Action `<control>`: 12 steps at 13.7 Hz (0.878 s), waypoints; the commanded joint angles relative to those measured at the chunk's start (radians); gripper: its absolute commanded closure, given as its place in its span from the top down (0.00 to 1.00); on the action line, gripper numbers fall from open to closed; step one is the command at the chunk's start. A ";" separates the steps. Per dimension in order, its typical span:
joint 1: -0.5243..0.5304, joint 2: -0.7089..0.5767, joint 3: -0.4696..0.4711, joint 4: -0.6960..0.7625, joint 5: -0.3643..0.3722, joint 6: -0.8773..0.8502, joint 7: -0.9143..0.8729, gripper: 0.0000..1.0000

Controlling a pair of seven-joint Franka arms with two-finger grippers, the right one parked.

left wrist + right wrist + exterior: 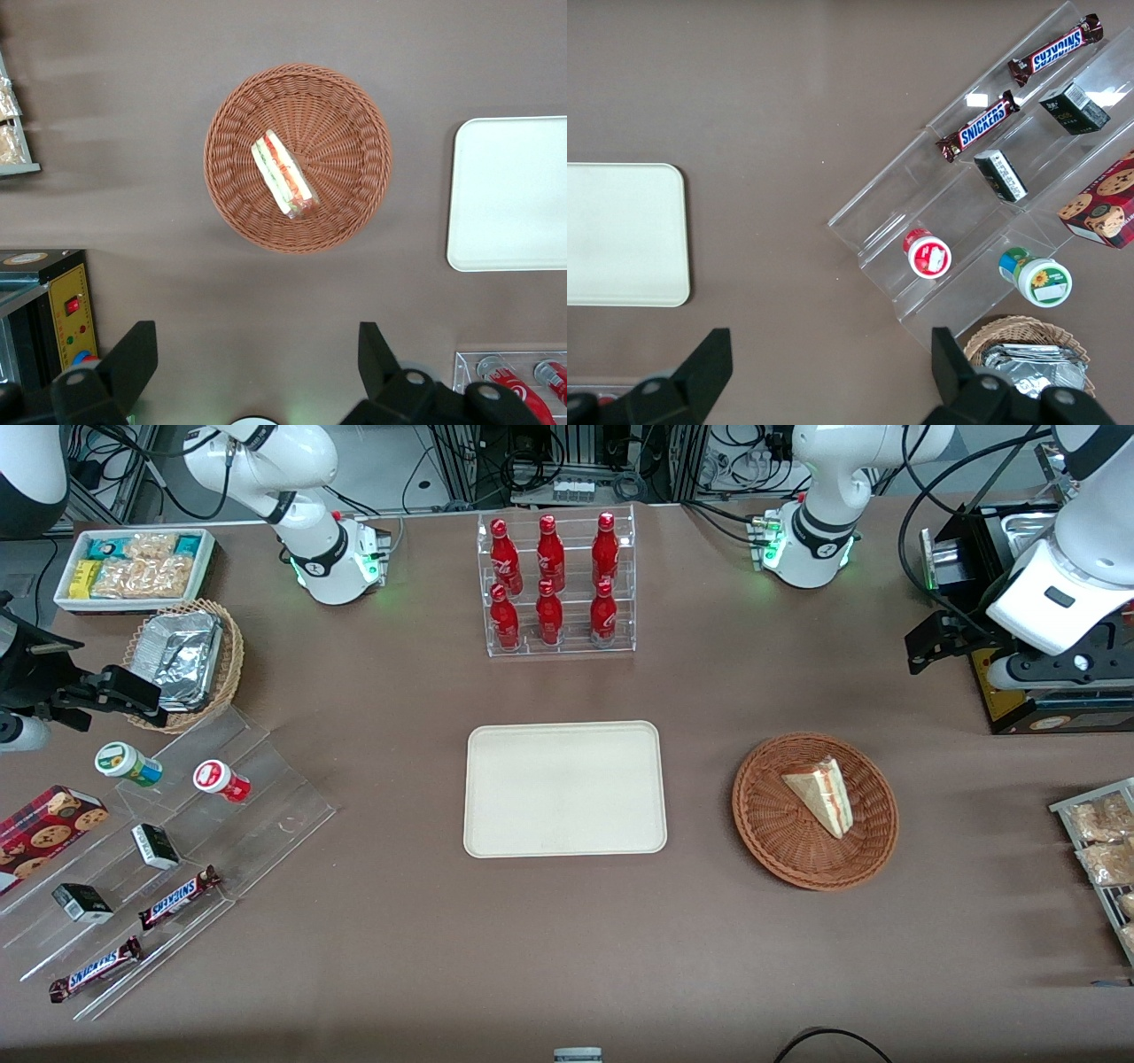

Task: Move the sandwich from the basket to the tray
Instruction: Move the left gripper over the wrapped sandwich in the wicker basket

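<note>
Your left arm is up high at the working arm's end of the worktop [797,974], forearm angled down over the black control box [1054,691], wrist camera looking straight down. Your end effector [257,363] hangs well above the surface, its two black fingers [133,359] spread wide, holding nothing.

Through the wrist camera, the wicker basket [350,124] sits ahead of your fingers, and the sandwich [283,174] lies in it on its side, red and green filling facing up along the cut edge, close to the basket's centre.

From the front camera, the sandwich [822,794] lies slightly toward two o'clock of the basket's centre, its point aimed toward five o'clock. The basket [780,841] rests flat on the worktop, near the tray [564,789] but not touching it, at the tray's three o'clock in the front view. The tray is bare. At the tray's twelve o'clock, farther from the front camera, stands a clear rack of red bottles [551,583].
</note>
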 commanded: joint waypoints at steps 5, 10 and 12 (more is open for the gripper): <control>-0.011 0.002 0.014 -0.009 -0.010 0.052 -0.003 1.00; -0.011 0.003 0.080 -0.124 -0.015 0.094 -0.017 1.00; -0.012 0.000 0.081 -0.211 -0.013 0.199 -0.052 1.00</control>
